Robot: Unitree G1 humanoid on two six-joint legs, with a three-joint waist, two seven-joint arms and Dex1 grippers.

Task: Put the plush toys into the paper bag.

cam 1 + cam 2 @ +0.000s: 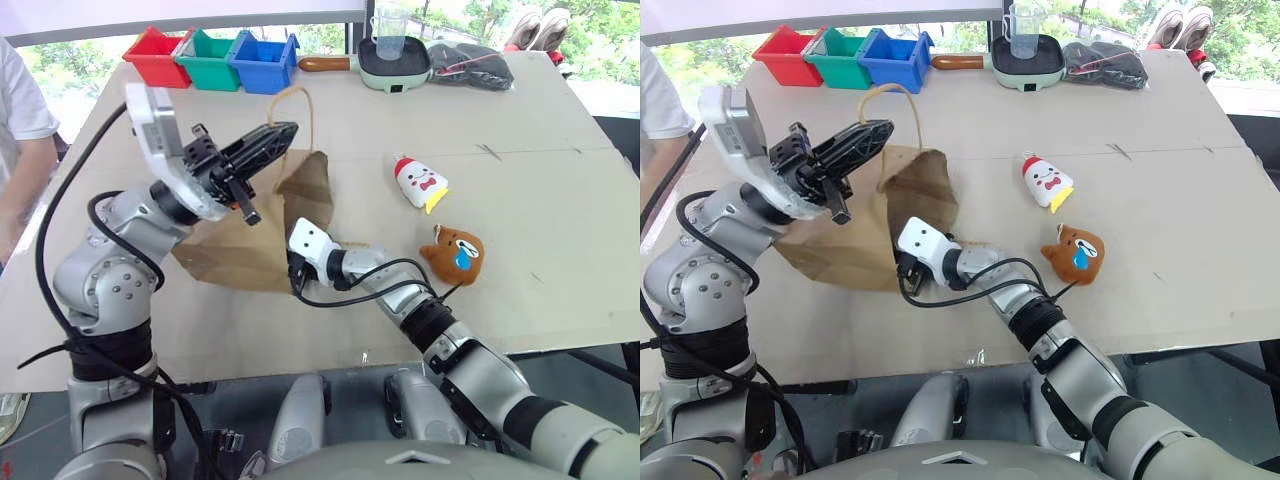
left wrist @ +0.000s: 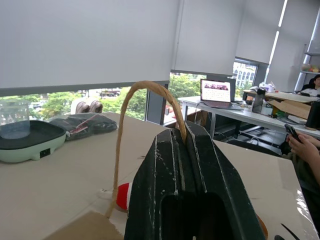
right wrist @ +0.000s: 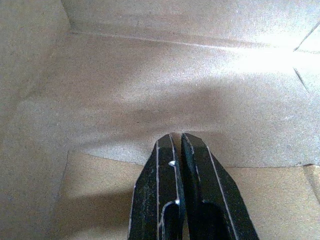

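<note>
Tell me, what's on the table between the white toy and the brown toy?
Nothing. In the left eye view, bare table separates the white plush toy from the brown plush toy; they lie apart.

The paper bag (image 1: 255,240), brown kraft and creased, lies on the table's near left part with its mouth lifted open toward the toys, one tan cord handle (image 1: 290,110) raised in an upright loop above it. The white plush toy (image 1: 419,183), with red cap, red bow and yellow tip, lies on its side well right of the bag. The brown plush toy (image 1: 456,253) with a blue tear sits just nearer, outside the bag too.
</note>
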